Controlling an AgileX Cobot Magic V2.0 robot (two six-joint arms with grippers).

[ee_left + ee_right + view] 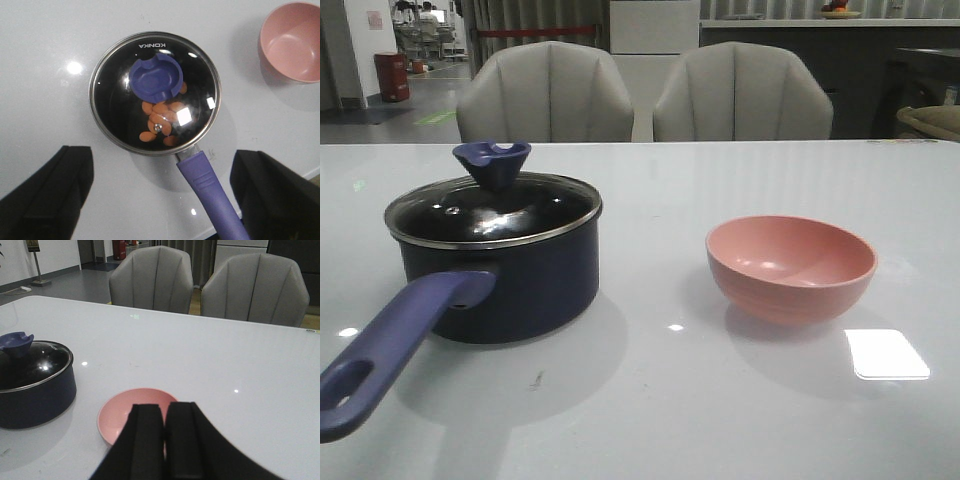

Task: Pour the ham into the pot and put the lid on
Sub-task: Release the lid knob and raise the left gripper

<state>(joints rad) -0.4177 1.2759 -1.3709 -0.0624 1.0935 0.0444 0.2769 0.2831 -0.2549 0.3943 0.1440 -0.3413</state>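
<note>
Broadly, a wide, glossy white table (650, 400) filled the scene, with two grey padded chairs (545, 92) drawn up at its far edge. Neither arm showed in the front view.

On the robot's left side stood the dark navy round saucepan (520, 285), its long purplish-blue handle (390, 350) reaching toward the robot, so the pot could be steadied from the near side. The round clear glass lid with a metal rim (550, 215) sat level on the pot, its dark blue flared knob (492, 162) upright at the centre, which suggested the covering step was finished.

Well apart on the right stood a smooth pink round bowl (790, 268), upright and empty, as one would expect once its contents had been tipped out.

From above, in the left wrist view, the small orange-pink ham chunks (160, 122) lay in a loose heap on the pot floor under the glass, partly hidden by the knob.

The left gripper (162, 200) hung above the pot with its black fingers (55, 195) spread wide and nothing between them, apparently let go of the lid. The right gripper (165, 440) hovered over the near rim of the bowl, its fingers (146, 440) pressed together with nothing in them.
</note>
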